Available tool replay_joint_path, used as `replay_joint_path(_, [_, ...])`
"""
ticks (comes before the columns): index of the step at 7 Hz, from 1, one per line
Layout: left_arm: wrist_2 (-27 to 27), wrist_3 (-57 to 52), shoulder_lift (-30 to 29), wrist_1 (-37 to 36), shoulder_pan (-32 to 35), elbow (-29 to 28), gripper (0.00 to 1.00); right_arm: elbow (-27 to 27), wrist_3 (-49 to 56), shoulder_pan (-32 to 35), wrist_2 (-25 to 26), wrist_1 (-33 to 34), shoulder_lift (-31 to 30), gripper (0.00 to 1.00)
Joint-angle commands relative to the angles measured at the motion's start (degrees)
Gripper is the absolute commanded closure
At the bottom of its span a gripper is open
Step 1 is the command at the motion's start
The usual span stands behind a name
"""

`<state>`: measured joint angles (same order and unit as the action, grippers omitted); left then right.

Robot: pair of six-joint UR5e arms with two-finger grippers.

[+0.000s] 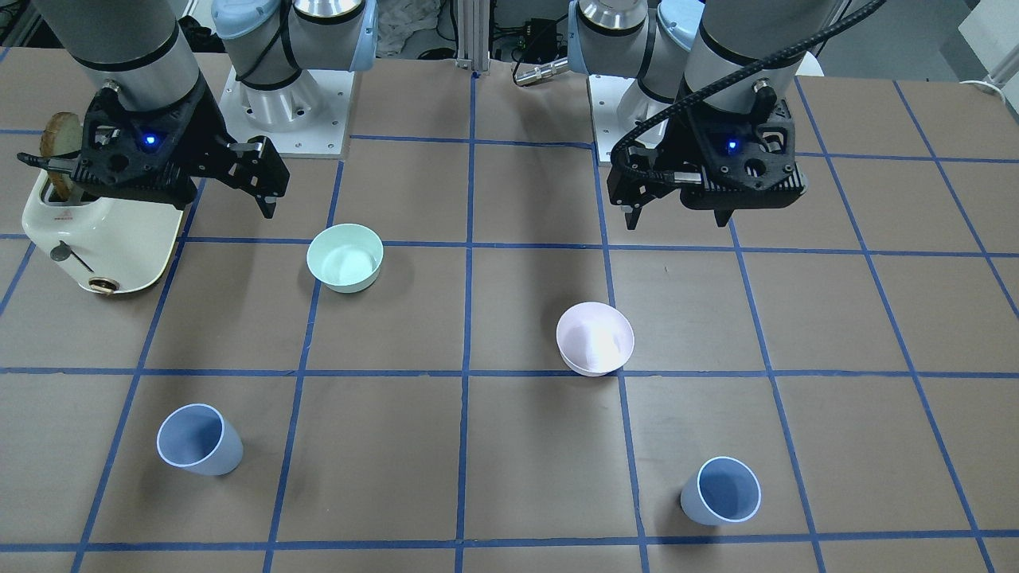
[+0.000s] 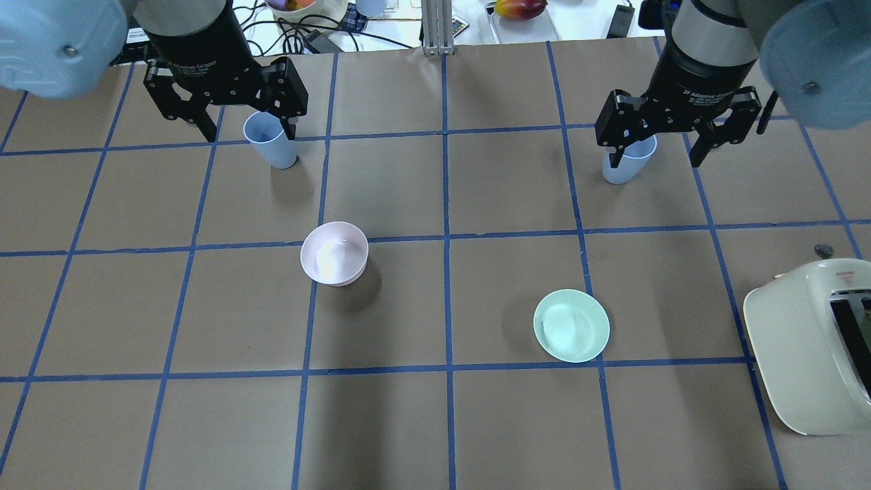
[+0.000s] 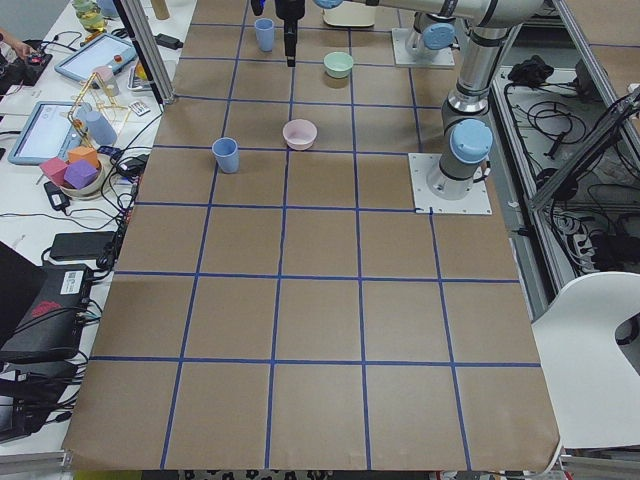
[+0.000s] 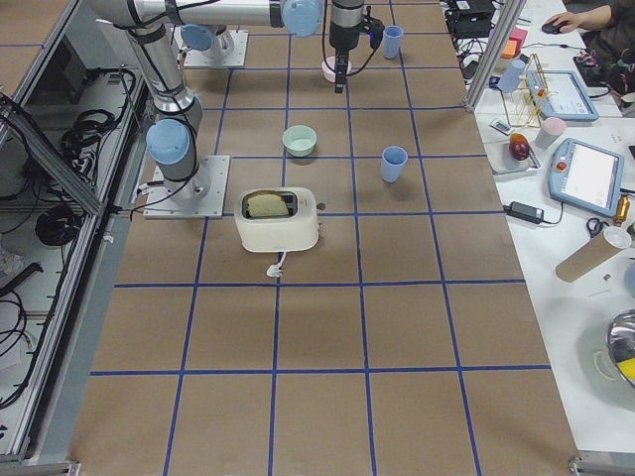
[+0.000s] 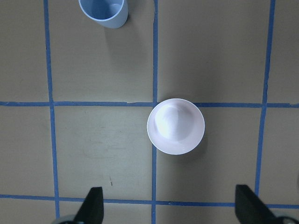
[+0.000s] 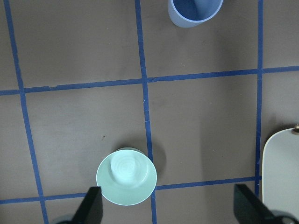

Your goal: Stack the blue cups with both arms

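Two blue cups stand upright on the table, far from the robot's base. One [image 2: 271, 139] is on the left side and also shows at the top of the left wrist view [image 5: 103, 11]. The other [image 2: 627, 163] is on the right side and also shows at the top of the right wrist view [image 6: 195, 11]. My left gripper [image 2: 246, 129] is open and empty, held high, and in its wrist view the pink bowl lies just ahead of its fingertips [image 5: 93, 205]. My right gripper [image 2: 656, 156] is open and empty, also high, with the mint bowl by its fingertips [image 6: 91, 205].
A pale pink bowl [image 2: 334, 252] sits left of centre. A mint-green bowl [image 2: 571, 325] sits right of centre. A cream toaster [image 2: 810, 347] holding a slice of bread stands at the right edge, near the robot. Blue tape lines grid the brown table.
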<state>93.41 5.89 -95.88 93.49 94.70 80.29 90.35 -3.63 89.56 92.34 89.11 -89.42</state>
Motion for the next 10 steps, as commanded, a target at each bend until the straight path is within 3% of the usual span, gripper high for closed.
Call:
replay_joint_path(1, [-0.15, -0.17, -0.44, -0.76, -0.48, -0.48, 0.0, 0.0, 0.03, 0.0, 0.38, -0.08, 0.04, 0.0])
replay_joint_path(2, [-0.15, -0.18, -0.79, -1.64, -0.75, -0.49, 0.0, 0.0, 0.03, 0.0, 0.38, -0.08, 0.04, 0.0])
replay_joint_path(3, [-0.59, -0.18, -2.97, -7.48, -0.92, -0.4, 0.0, 0.0, 0.03, -0.09, 0.38, 0.01, 0.04, 0.0])
replay_joint_path(6, [-0.42, -3.95, -18.94, -25.6, -6.08, -3.02, 0.0, 0.27, 0.03, -0.09, 0.38, 0.18, -0.05, 0.0])
replay_joint_path(8, [-0.5, -3.96, -29.13, -25.47, -6.55, -9.43, 0.0, 0.18, 0.11, -0.7, 0.38, 1.32, 0.13, 0.0])
replay_joint_path(9, [-0.24, -3.87, -31.53, -25.29, -6.64, -9.71, 0.0, 0.18, 0.81, -1.4, 0.21, 2.63, 0.47, 0.0])
replay_joint_path(10, [-0.07, -3.78, -32.69, -25.2, -6.64, -9.37, 0.1, 0.0, 1.25, -3.32, -0.06, 6.13, 2.39, 0.0])
